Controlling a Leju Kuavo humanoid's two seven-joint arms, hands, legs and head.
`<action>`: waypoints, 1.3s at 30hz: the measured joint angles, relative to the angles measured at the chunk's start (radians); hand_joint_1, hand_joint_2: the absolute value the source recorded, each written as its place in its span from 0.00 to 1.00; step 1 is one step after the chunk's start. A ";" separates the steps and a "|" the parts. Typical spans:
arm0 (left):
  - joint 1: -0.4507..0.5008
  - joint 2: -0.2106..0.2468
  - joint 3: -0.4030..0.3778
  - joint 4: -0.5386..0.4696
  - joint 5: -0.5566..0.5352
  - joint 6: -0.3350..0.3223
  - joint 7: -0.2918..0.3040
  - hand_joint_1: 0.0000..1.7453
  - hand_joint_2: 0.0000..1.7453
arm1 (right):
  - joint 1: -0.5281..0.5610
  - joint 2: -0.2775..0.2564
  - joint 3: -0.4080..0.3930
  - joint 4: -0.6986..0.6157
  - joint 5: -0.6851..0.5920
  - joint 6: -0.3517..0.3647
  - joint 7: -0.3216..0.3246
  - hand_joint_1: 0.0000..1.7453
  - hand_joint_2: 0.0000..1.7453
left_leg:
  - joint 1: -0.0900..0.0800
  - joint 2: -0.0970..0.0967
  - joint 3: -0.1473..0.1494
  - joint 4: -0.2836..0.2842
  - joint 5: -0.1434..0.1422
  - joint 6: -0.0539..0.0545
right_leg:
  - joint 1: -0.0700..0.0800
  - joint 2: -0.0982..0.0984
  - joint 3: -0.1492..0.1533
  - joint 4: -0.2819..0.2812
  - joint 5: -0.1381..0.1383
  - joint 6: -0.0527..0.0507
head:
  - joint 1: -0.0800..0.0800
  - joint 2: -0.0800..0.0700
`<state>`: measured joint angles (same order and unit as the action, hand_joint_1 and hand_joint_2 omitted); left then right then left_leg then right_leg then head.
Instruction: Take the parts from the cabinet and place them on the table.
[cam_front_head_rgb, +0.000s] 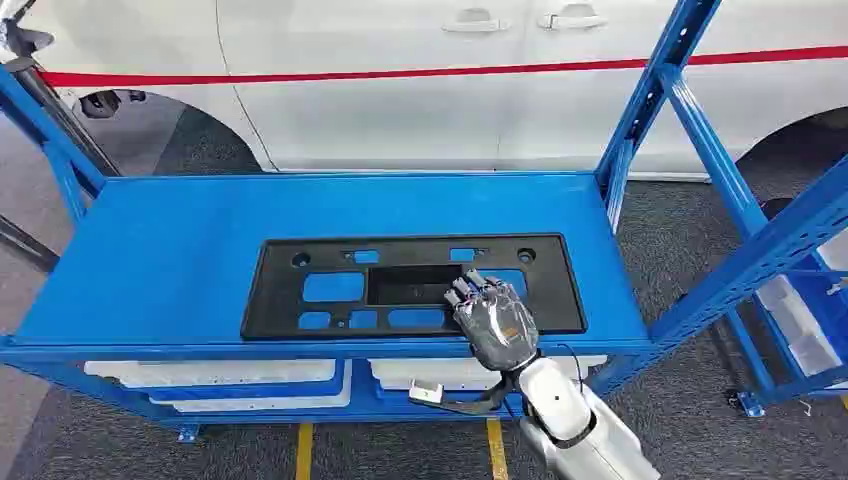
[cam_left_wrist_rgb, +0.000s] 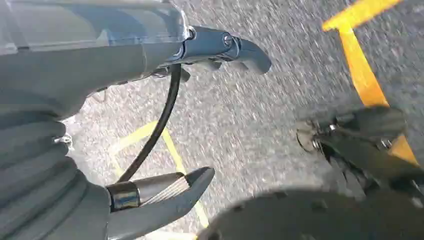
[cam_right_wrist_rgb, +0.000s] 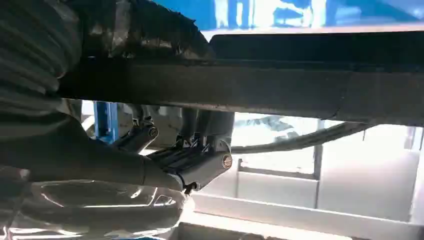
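Black plastic panel (cam_front_head_rgb: 410, 285) flat on blue cabinet shelf (cam_front_head_rgb: 180, 250), right robot hand (cam_front_head_rgb: 492, 318) gripping its near edge, left robot hand (cam_left_wrist_rgb: 150, 120) hanging open over floor, white car (cam_front_head_rgb: 400, 80) behind, blue rack (cam_front_head_rgb: 760, 240) beside.

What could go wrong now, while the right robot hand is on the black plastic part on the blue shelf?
1. The right robot hand meets the wide black part well off centre, toward one end, so the part may tilt or swing when lifted.
2. The blue uprights stand close beside the part; a long panel could catch on them.
3. The left robot hand hangs over the floor, giving no support.
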<state>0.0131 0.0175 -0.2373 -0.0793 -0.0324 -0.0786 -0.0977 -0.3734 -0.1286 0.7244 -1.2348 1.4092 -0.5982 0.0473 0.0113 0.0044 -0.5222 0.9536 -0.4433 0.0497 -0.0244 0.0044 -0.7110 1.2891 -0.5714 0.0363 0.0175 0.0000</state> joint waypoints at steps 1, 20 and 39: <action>0.000 0.000 0.000 -0.001 0.000 0.000 0.000 0.00 1.00 | 0.001 -0.006 0.002 -0.003 0.000 0.000 -0.004 1.00 1.00 | 0.003 0.000 -0.008 0.011 -0.002 -0.004 | -0.005 -0.001 0.026 -0.041 0.030 0.005 | 0.000 0.000; -0.002 0.007 -0.021 -0.002 0.000 0.003 -0.001 0.00 1.00 | 0.030 -0.071 0.026 -0.206 -0.172 0.039 -0.073 1.00 1.00 | -0.001 -0.006 0.068 0.046 -0.115 -0.043 | 0.007 -0.003 0.033 -0.229 0.173 -0.040 | -0.002 0.000; -0.001 0.004 -0.024 -0.002 0.002 0.005 -0.005 0.00 1.00 | 0.048 -0.119 0.033 -0.333 -0.211 0.068 -0.104 1.00 1.00 | -0.015 0.002 -0.127 0.071 0.073 -0.037 | 0.025 -0.005 0.207 -0.266 0.047 -0.047 | -0.001 0.000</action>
<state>0.0121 0.0217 -0.2617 -0.0813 -0.0309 -0.0732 -0.1030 -0.3251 -0.2472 0.7576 -1.5675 1.1978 -0.5302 -0.0565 -0.0042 0.0065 -0.6494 1.0244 -0.3703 0.0129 0.0002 -0.0005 -0.5036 1.0229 -0.5243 -0.0107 0.0168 0.0000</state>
